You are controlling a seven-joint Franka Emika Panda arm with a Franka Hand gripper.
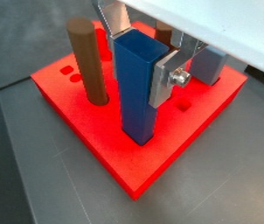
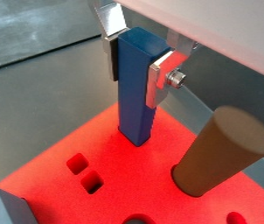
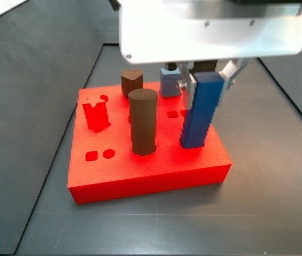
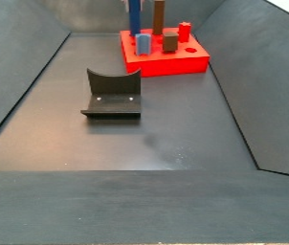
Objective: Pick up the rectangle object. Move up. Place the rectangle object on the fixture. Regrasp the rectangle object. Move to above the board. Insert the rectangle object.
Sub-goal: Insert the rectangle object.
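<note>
The rectangle object is a long dark-blue bar. It stands upright with its lower end in the board, a big red block with holes. My gripper is shut on the bar's upper part, with a silver finger flat against each side, as both wrist views show. In a side view the bar stands at the board's right side under the gripper. The fixture sits on the floor, apart from the board.
On the board stand a tall brown cylinder, a small red peg, a brown peg and a short light-blue peg. The cylinder is close beside the bar. Dark sloping walls enclose the floor.
</note>
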